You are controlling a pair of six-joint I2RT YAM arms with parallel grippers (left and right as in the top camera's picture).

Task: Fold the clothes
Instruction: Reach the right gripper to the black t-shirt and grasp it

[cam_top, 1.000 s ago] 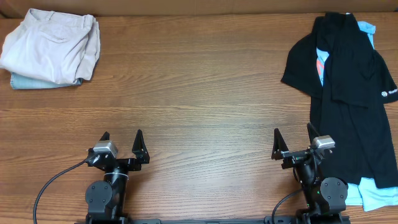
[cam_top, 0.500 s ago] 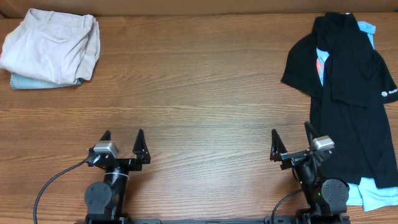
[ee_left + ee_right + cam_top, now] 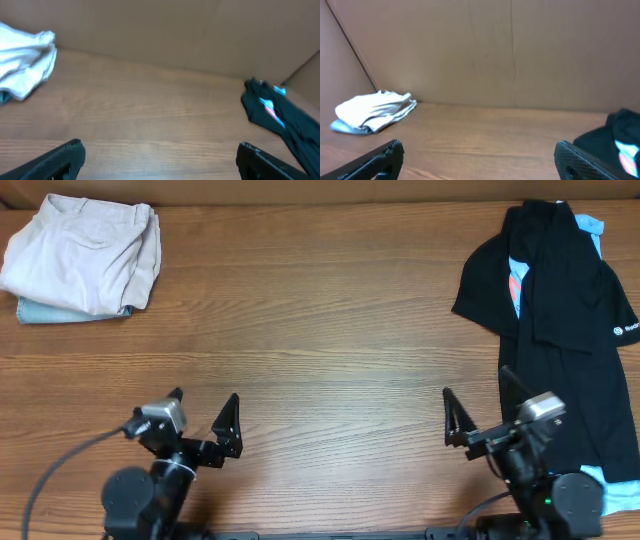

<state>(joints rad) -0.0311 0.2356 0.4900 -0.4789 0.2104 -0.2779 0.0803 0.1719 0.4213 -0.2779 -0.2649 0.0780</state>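
A wood-grain counter [image 3: 330, 320] ran back to a plain brown wall, and nearly all of it lay bare between two heaps of cloth. The clothes [image 3: 560, 330] lay as one loose, unfolded pile to the outer right of the right arm [image 3: 525, 450]. Its jaws were spread wide and held nothing. Seen from overhead, the outer finger overlapped the near-left edge of the black cloth, though whether it touched could not be told.

The pile's long axis ran straight ahead of those jaws, from beside them away toward the wall. A black shirt with a white sleeve logo [image 3: 580, 300] lay on top, and a light blue printed tee [image 3: 592, 225] peeked out at the far end. In the right wrist view only a dark corner of the pile [image 3: 620, 130] showed, low and to the right, so the jaws pointed past it rather than at it.

The left arm [image 3: 165, 455] also had its jaws wide and empty, with the pile well apart, far ahead and to the right [image 3: 280, 112]. The right arm was plainly the nearer and would probably need to swing right to reach the cloth. A folded white garment [image 3: 85, 250] sat far ahead and left of the left jaws.
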